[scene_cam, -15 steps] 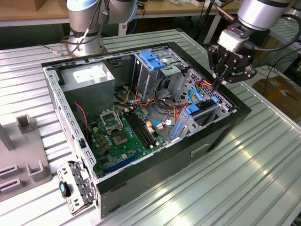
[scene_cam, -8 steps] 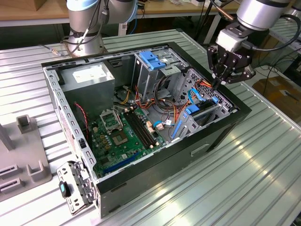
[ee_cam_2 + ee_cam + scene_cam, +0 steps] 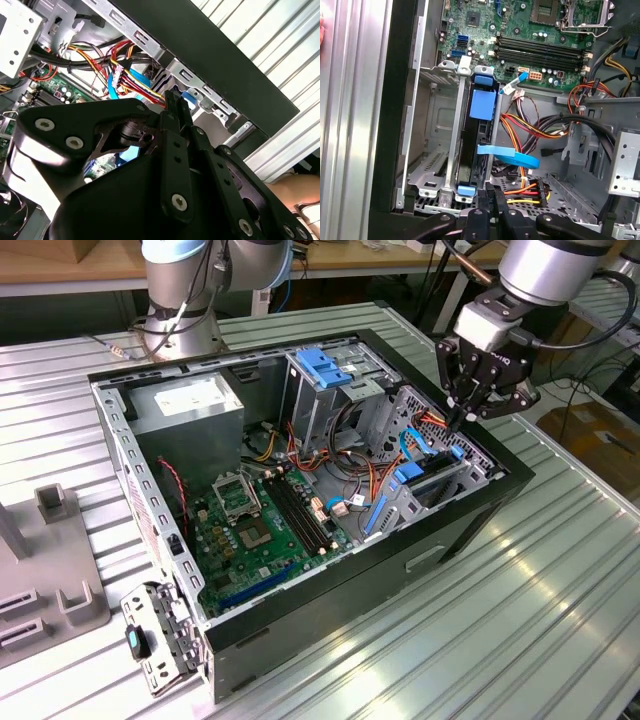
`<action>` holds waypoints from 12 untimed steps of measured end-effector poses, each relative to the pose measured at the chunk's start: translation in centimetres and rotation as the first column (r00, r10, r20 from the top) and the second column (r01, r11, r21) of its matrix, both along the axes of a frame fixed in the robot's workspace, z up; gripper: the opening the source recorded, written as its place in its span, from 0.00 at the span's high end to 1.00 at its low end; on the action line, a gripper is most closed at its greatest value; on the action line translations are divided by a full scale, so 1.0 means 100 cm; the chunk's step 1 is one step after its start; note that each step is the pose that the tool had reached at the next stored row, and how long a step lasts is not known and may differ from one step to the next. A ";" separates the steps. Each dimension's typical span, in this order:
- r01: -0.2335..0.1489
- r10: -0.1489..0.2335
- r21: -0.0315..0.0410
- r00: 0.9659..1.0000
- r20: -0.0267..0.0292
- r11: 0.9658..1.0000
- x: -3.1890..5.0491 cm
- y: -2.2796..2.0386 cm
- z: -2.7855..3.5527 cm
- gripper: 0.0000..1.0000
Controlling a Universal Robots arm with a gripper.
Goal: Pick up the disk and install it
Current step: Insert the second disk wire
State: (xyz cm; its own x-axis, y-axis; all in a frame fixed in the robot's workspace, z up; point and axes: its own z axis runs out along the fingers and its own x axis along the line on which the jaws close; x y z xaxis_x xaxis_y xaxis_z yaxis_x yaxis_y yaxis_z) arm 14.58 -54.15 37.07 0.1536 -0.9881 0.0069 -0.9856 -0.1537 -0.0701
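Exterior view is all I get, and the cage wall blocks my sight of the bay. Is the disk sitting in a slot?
Observer: Yes. In the first wrist view the disk stands on edge in a slot of the drive cage.
Operator: Is the pincer gripping it?
Observer: No. The pincer is nearly shut, most likely on something thin, next to the near end of the disk's carrier. I cannot tell whether it touches the carrier.
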 end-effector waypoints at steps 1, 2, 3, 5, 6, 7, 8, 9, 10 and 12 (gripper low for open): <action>0.000 0.000 0.000 1.000 0.000 1.000 -0.0001 0.0000 0.0000 0.84; 0.000 0.000 0.000 1.000 0.000 1.000 -0.0001 0.0000 0.0000 0.84; 0.000 0.000 0.000 1.000 0.000 1.000 -0.0001 0.0000 0.0000 0.84; 0.000 0.000 0.000 1.000 0.000 1.000 -0.0001 0.0000 0.0000 0.84; 0.000 0.000 0.000 1.000 0.000 1.000 -0.0001 0.0000 0.0000 0.84; 0.000 0.000 0.000 1.000 0.000 1.000 -0.0001 0.0000 0.0000 0.84; 0.000 0.000 0.000 1.000 0.000 1.000 -0.0002 0.0000 0.0000 0.84; 0.000 0.000 0.000 1.000 0.000 1.000 -0.0010 0.0001 0.0000 0.84; 0.000 0.000 0.000 1.000 0.000 1.000 -0.0027 0.0001 0.0000 0.84; 0.000 0.000 0.000 1.000 0.000 1.000 -0.0068 0.0000 -0.0002 0.84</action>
State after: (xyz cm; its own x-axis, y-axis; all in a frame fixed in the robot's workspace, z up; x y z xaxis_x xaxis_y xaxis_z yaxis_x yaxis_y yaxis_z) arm 13.90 -54.15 37.05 0.1531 -0.9882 0.0068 -0.9857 -0.1532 -0.0701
